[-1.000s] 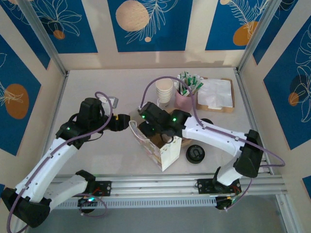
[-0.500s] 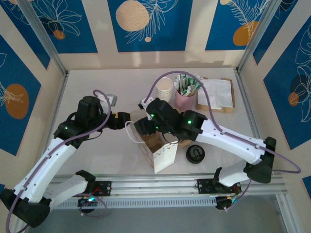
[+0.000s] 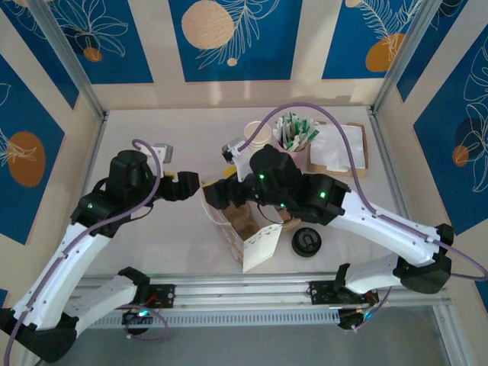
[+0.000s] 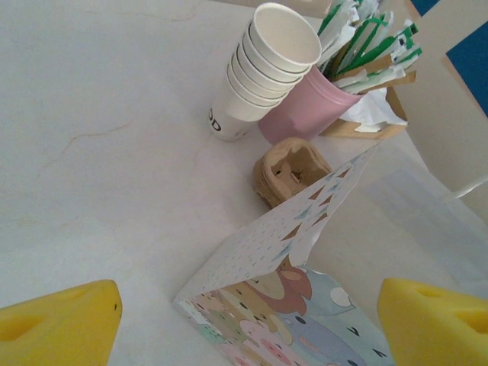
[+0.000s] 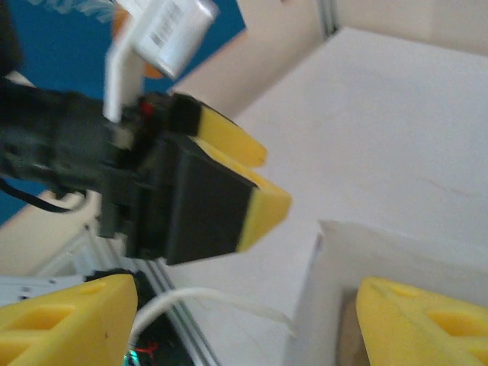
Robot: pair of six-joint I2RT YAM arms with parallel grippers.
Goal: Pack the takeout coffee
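- right arm has reached further left, over the paper bag (image 3: pixel 258 245).
- left gripper (image 3: pixel 189 185) and right gripper (image 3: pixel 216 193): jaws spread wide, empty.
- bag looks light and floppy; pinch its top rim.

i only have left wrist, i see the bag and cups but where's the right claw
Observer: The right claw is by the bag's far left corner, facing the left claw, apart from it.
Operator: is it gripping the bag
Observer: No. In the right wrist view its fingers stand wide apart, with the bag's handle loose between them.
Operator: anything right of the bag
Observer: A black lid lies on the table there.
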